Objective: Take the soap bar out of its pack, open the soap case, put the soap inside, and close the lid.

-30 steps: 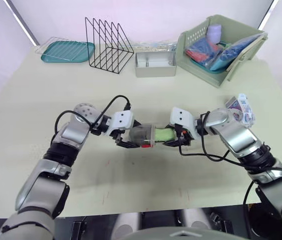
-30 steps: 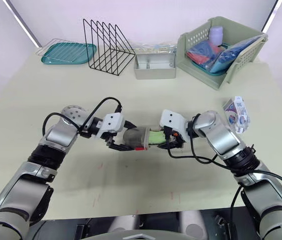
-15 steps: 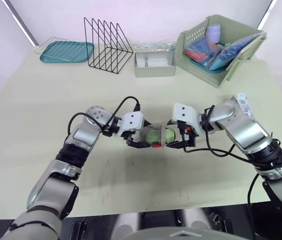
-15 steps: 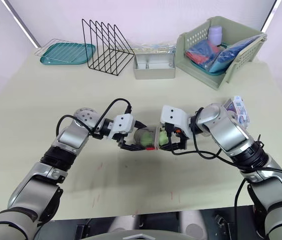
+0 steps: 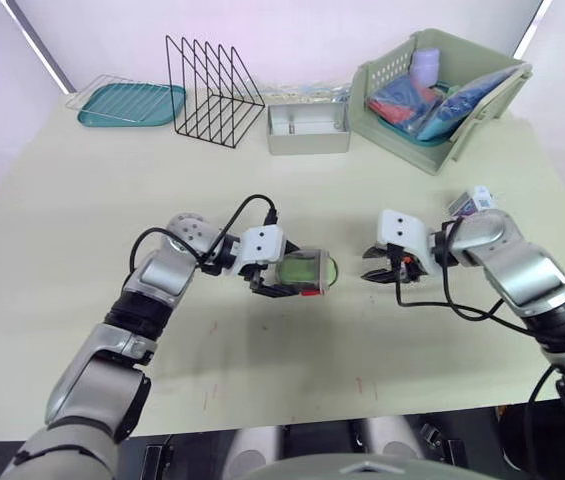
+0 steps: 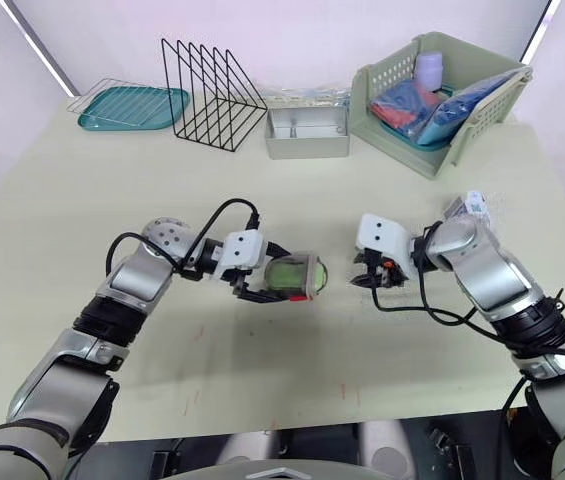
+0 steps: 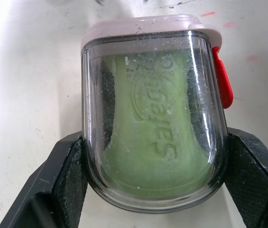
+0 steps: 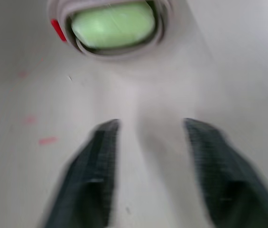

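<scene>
Soap, a pale green embossed bar (image 7: 148,137), lies inside the clear-lidded plastic soap case (image 5: 304,270) (red clasp on its side), clamped between the left gripper's (image 5: 282,282) fingers. The right gripper (image 5: 374,267) hangs spread and empty, the case ahead of its fingertips, apart. Closing seems the step in hand; next, the lid probably wants pressing near the clasp.

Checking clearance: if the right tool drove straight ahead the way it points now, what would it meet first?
Likely the soap case, green soap inside, held in the left tool. The open right tool aims at its end; only bare table lies between.
</scene>
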You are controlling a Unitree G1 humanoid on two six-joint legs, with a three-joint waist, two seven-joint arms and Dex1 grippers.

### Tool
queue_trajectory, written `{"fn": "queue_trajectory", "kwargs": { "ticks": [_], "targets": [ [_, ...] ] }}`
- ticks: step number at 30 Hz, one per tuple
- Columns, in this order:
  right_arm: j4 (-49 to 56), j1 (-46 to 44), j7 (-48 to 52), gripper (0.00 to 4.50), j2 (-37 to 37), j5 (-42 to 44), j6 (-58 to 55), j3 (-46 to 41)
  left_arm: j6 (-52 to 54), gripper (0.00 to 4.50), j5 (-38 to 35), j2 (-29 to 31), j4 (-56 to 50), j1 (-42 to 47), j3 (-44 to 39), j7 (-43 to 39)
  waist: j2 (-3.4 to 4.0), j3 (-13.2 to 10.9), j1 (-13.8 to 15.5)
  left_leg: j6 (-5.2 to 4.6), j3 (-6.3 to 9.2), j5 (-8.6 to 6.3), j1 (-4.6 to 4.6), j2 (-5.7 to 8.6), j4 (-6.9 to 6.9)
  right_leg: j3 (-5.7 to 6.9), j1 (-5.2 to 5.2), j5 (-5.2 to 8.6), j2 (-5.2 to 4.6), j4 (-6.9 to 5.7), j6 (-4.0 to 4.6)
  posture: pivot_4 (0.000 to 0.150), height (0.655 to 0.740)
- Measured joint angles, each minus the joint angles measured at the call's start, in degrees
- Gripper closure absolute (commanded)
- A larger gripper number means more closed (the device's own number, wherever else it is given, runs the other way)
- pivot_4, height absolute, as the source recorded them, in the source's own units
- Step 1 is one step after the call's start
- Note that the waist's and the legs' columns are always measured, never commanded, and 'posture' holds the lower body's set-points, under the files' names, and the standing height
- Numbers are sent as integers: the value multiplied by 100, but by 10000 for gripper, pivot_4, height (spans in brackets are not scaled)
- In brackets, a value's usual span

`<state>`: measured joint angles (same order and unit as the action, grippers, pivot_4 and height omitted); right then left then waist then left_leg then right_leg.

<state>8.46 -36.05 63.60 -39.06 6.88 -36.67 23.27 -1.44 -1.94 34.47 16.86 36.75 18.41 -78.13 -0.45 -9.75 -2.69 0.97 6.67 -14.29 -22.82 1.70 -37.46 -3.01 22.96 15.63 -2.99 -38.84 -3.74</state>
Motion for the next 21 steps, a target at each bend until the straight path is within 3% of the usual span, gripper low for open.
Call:
{"fn": "queue_trajectory", "kwargs": {
  "ticks": [2,21],
  "targets": [
    [15,36,-95,44144,119,-38,116,37,8,10632,-14,11,-32,-25,0,23,0,0,16,0,0,0,-1,1,-1,0,0,0,-1,1,0,1500,7400],
    [-58,40,-163,44144,456,-343,415,277,65,10632,-46,13,-72,-57,-4,152,0,0,27,0,2,0,-1,3,-1,2,-1,0,-2,1,0,1500,7400]
  ]
}}
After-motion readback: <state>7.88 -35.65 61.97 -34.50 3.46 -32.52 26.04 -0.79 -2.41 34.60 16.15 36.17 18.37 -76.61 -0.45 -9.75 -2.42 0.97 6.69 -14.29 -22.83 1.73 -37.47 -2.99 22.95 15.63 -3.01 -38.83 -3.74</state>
